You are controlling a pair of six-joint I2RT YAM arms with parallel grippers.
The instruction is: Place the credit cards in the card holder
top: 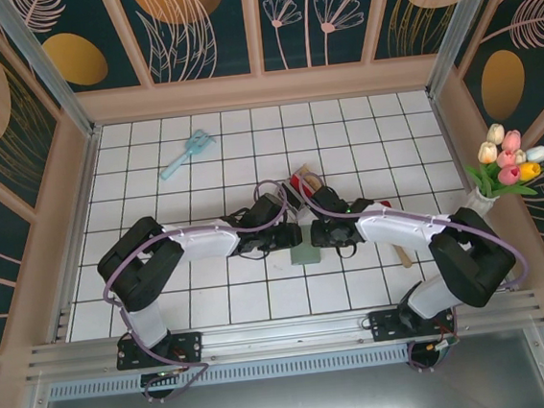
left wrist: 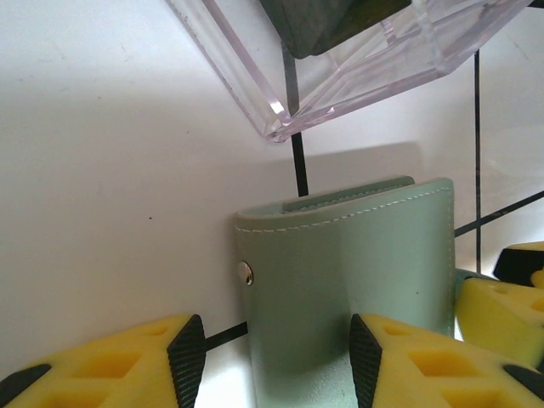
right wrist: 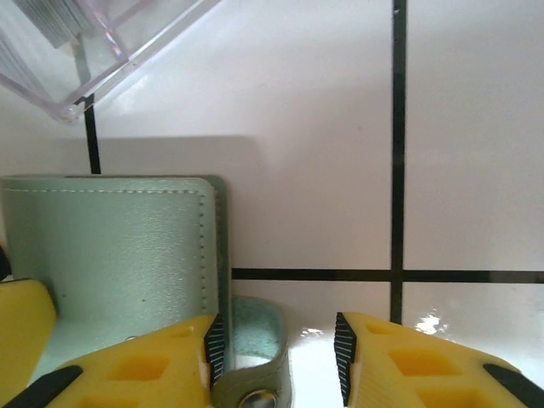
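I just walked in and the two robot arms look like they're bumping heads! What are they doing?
Both arms reach to the middle of the tiled table, where a closed green card holder lies flat. The left claw hangs open over one side of it, and the right claw is open around its little strap tab. They seem to be getting ready to open it. A clear plastic box lies just beyond.

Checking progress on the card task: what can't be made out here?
- card holder interior: its closed cover hides it, both wrist views.
- Contents of clear box: cut off by top edge, left wrist view.
- Red item: top view, partly under the right arm, too small.
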